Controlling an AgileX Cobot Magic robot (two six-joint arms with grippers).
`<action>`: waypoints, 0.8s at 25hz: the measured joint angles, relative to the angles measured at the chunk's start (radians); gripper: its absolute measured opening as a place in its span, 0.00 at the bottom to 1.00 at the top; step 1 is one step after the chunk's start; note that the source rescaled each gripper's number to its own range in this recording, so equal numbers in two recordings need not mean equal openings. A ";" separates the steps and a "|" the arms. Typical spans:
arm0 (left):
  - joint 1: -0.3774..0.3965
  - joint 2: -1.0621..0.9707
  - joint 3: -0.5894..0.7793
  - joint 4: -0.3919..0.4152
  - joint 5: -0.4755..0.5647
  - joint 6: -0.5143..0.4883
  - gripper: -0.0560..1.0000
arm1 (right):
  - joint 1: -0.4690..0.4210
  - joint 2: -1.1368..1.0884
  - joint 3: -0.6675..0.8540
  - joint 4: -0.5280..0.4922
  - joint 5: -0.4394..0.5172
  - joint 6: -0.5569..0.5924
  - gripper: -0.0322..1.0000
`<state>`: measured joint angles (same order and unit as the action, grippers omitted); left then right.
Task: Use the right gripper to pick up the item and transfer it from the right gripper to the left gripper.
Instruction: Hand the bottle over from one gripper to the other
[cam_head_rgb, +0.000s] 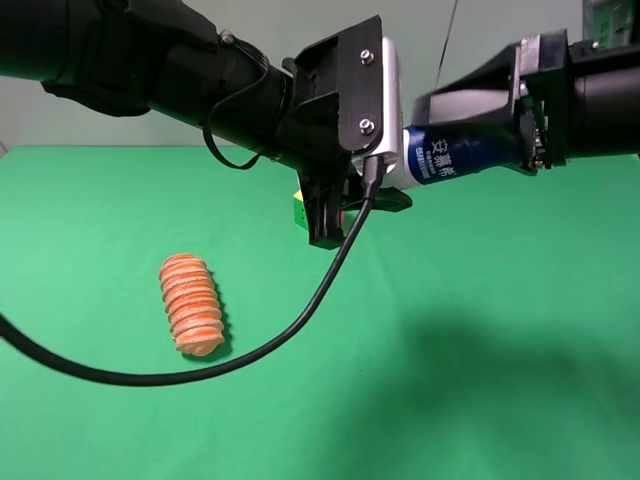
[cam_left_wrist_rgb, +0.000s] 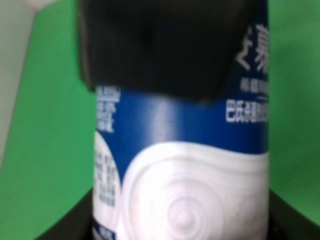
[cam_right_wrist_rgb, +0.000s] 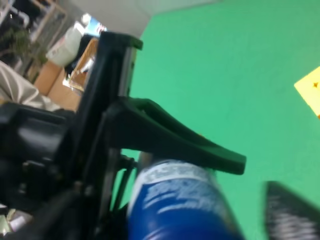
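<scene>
The item (cam_head_rgb: 450, 158), a slim bottle with a dark blue label and white writing, hangs level above the green table. My left gripper (cam_head_rgb: 390, 150) is shut on its white lower end, which fills the left wrist view (cam_left_wrist_rgb: 190, 165). My right gripper (cam_head_rgb: 478, 135) stands around the blue upper end. One of its flat fingers (cam_left_wrist_rgb: 160, 45) lies across the label. In the right wrist view a strip of green shows between the item (cam_right_wrist_rgb: 180, 200) and my right finger (cam_right_wrist_rgb: 292, 215), so these jaws are open. A left finger (cam_right_wrist_rgb: 170, 132) curves over the item there.
An orange ribbed roll (cam_head_rgb: 192, 305) lies on the green table (cam_head_rgb: 480, 350) at the left. A multicoloured puzzle cube (cam_head_rgb: 298, 208) sits mostly hidden behind the left gripper. A long loose black cable (cam_head_rgb: 250, 350) sags from the left gripper out of view at the left.
</scene>
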<state>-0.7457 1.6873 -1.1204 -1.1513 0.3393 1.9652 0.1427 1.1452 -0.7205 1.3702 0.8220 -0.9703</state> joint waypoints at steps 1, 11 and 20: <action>0.000 0.000 0.000 0.002 -0.004 0.000 0.10 | 0.000 -0.001 -0.001 0.001 -0.006 0.001 0.81; 0.000 0.005 0.000 0.003 -0.007 0.000 0.10 | 0.000 -0.003 -0.026 -0.017 -0.074 0.003 1.00; 0.000 0.005 0.000 0.003 -0.007 0.000 0.10 | -0.010 -0.054 -0.188 -0.433 -0.203 0.266 1.00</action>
<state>-0.7457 1.6924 -1.1204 -1.1480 0.3320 1.9652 0.1332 1.0912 -0.9087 0.9371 0.6187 -0.7043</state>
